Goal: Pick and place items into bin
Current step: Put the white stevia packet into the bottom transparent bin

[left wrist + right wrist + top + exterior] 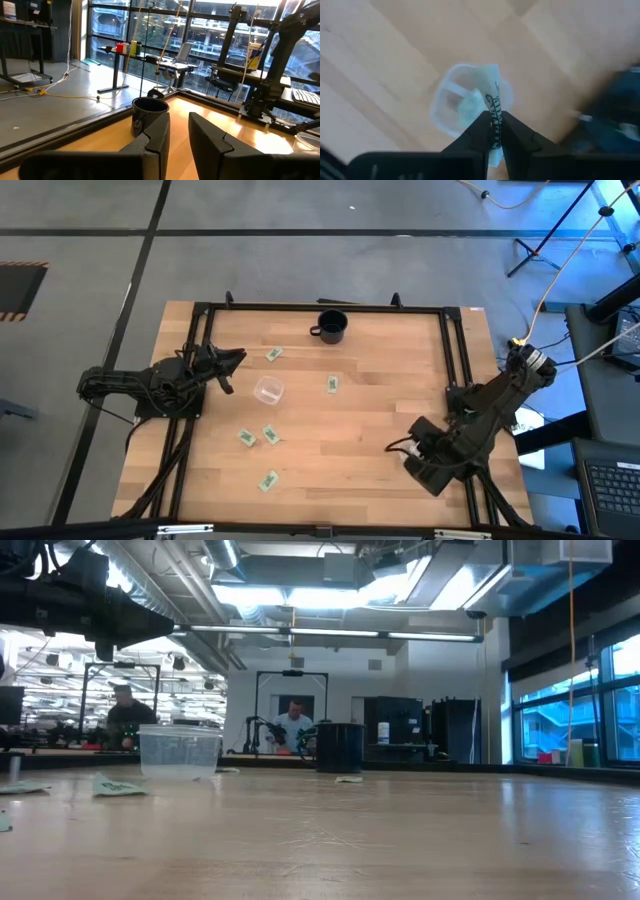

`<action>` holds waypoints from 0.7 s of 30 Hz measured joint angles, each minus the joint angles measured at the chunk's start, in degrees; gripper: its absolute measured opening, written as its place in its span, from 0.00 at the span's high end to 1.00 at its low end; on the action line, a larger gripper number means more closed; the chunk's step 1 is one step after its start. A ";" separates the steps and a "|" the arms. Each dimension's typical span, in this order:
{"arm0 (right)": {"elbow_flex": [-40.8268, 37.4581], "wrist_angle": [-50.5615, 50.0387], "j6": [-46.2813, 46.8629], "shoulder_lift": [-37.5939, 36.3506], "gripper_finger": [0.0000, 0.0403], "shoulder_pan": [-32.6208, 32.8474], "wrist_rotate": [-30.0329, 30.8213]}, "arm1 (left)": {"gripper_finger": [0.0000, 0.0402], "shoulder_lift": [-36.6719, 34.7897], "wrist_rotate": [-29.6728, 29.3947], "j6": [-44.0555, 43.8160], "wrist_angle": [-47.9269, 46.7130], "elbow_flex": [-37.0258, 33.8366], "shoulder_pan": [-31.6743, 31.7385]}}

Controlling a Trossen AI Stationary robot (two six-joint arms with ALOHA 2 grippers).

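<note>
From above, the clear bin sits just beside the left pincer, with loose packets scattered on the worktop beyond it. At worktop level I cannot tell what is in the bin. In the left wrist view, the left pincer is narrow and holds nothing, with the black mug ahead. In the right wrist view, the right pincer pinches one packet directly over the bin's mouth.

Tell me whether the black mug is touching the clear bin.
Apart. The high view shows bare wood between the black mug and the clear bin.
</note>
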 joint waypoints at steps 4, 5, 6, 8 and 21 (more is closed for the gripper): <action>-5.00 8.03 -1.21 0.02 0.89 -0.03 0.01 | 0.84 0.02 0.00 0.00 0.00 0.00 0.00; -6.30 9.78 -1.28 0.04 0.89 -0.03 -0.04 | 0.84 0.02 0.00 0.00 0.00 0.00 0.00; -7.56 11.69 -1.22 0.02 0.89 -0.03 -0.16 | 0.84 0.01 -0.01 0.00 0.00 0.00 0.01; -10.00 14.47 -1.20 0.04 0.89 -0.03 -0.18 | 0.84 0.02 0.00 0.00 0.00 0.01 0.00; -19.77 24.18 -1.22 0.02 0.89 -0.03 -4.68 | 0.84 0.01 0.00 0.00 0.00 -0.01 0.01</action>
